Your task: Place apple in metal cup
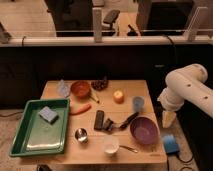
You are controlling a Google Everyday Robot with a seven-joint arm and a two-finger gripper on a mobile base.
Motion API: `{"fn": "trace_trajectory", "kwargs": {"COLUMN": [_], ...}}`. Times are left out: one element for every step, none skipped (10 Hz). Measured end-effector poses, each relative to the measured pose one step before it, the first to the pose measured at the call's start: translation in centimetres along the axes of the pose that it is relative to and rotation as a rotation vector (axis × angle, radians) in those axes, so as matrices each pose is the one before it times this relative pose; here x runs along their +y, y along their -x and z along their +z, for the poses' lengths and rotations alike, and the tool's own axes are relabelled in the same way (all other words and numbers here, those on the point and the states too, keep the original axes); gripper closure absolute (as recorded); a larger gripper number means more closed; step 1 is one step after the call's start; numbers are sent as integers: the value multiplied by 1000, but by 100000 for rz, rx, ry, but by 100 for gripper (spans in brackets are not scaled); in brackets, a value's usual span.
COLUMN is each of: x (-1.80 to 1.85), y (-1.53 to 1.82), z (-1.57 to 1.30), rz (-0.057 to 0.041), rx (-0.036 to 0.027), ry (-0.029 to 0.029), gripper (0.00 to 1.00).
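The room is dim, with a dark wall and a rail behind a wooden table (139, 90) full of small things. In the one camera view, the apple (118, 96) sits on the back part of the table, near a light blue cup (138, 103) and well apart from the metal cup (81, 135). The metal cup stands upright near the front edge, just beside the green tray (45, 101), with a white cup (110, 146) to its right. An orange bowl (80, 89), a carrot (80, 108) and a purple bowl (144, 130) are there too. The white arm (187, 90) hangs off the right side of the table, and its gripper (169, 120) points down past the table's edge, spread wide and holding nothing. So the job looks like it is at the very start: the apple has not been picked up yet. I think the next move is to bring the gripper over the table, above the apple, go down and squeeze it. It must miss the blue cup on the way.
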Motion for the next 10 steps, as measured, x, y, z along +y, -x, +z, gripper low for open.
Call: {"fn": "trace_trajectory", "kwargs": {"x": [1,-3,-49,-355,-816,-485,-380,-428,-535,-428], "y": [0,2,68,520,2050,1351,752,617,65,-27], "z": [2,2,82,154,397,236,110,213,222,132], "rz": [-1,-11,-579,-1742,-4295,-2461,-1544,-1778,-1751,-844], "rx": [-1,3,436,544,616,451,458,419,430,243], "ry": [4,-3,-222,-573,-835,-497,-414,-856,-1012,-635], "gripper": [20,20,20,20,20,20,20,20,20,20]}}
